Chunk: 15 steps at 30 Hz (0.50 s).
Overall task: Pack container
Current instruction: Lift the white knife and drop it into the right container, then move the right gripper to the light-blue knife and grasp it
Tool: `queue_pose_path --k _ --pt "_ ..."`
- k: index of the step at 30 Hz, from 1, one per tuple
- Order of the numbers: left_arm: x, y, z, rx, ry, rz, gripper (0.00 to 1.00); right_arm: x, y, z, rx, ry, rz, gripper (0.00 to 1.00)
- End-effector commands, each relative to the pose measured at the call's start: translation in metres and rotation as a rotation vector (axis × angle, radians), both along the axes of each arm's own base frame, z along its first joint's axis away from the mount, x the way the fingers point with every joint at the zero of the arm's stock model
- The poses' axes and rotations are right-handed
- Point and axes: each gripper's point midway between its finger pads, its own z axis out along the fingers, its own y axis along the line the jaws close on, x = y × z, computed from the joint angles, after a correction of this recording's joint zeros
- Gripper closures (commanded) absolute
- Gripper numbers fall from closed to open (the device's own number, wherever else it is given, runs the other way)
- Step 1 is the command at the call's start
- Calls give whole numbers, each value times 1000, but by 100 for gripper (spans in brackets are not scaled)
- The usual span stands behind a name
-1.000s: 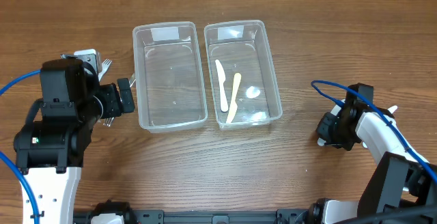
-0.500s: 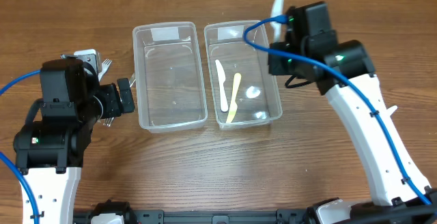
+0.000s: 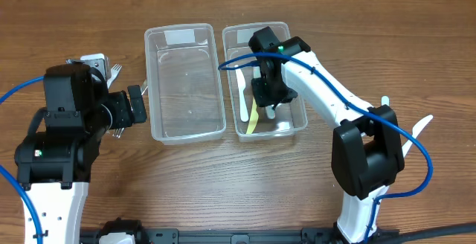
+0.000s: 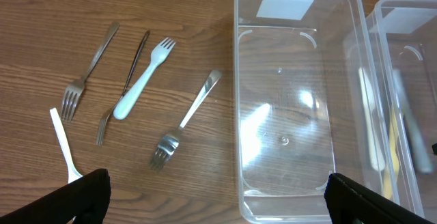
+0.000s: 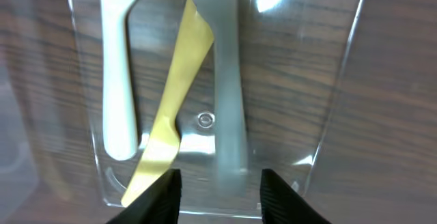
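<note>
Two clear containers stand side by side: the left container (image 3: 186,88) (image 4: 293,101) holds nothing, and the right container (image 3: 300,95) (image 5: 341,80) holds a white utensil (image 3: 243,95) (image 5: 117,80) and a yellow knife (image 3: 254,117) (image 5: 171,108). My right gripper (image 3: 269,95) (image 5: 220,190) hangs low over the right container with its jaws apart. A blurred whitish utensil (image 5: 225,80) lies just beyond the fingertips, free of both. My left gripper (image 3: 137,104) (image 4: 215,200) stands wide open to the left of the left container, holding nothing.
Beside the left gripper lie a white plastic fork (image 4: 140,80) and metal forks (image 4: 85,74) (image 4: 188,121) (image 4: 123,91). White plastic utensils (image 3: 420,129) lie at the right, by the right arm's base.
The right arm swung from the table's right side up and over into the right container. Its jaws went from shut to apart, leaving the whitish utensil in the container. The left arm stayed still.
</note>
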Motion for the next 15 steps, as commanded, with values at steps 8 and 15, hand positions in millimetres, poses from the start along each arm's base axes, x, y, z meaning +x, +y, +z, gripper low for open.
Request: queue_pose_path --k 8,15 --pt "3 -1 8 6 -21 -6 0 53 -69 218 184 -496 -251 40" --pt "3 -1 8 5 -21 -6 0 16 -268 217 44 -433 -694 9"
